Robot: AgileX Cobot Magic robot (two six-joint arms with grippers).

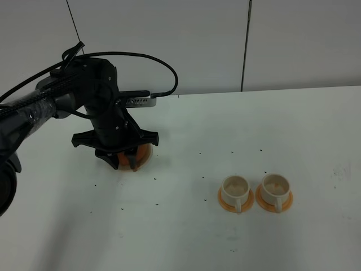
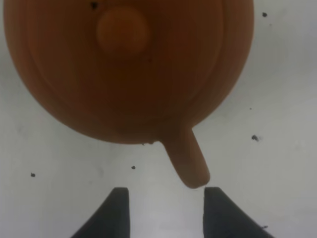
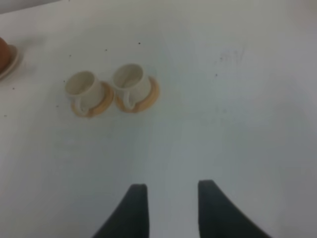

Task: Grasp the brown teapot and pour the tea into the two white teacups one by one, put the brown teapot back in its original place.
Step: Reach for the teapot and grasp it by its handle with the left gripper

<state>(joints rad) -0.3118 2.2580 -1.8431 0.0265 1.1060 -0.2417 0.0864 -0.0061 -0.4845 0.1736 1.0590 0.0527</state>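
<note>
1. Squarely under the left gripper (image 2: 166, 213) — brown teapot (image 2: 129, 69) seated on its cream coaster (image 3: 14, 63), side stub ending just short of the fingertips.
2. Left gripper spread wide, pinching nothing; right gripper (image 3: 172, 198) likewise parted and empty over the white table (image 1: 282, 113).
3. Well apart from the pot: one white teacup (image 1: 235, 188) and its twin (image 1: 274, 185), side by side on orange saucers (image 1: 225, 204).
4. Risk of twisting or tipping the pot, and spilling tea, if closed off-centre on that narrow stub — smooth clay, little purchase.
</note>
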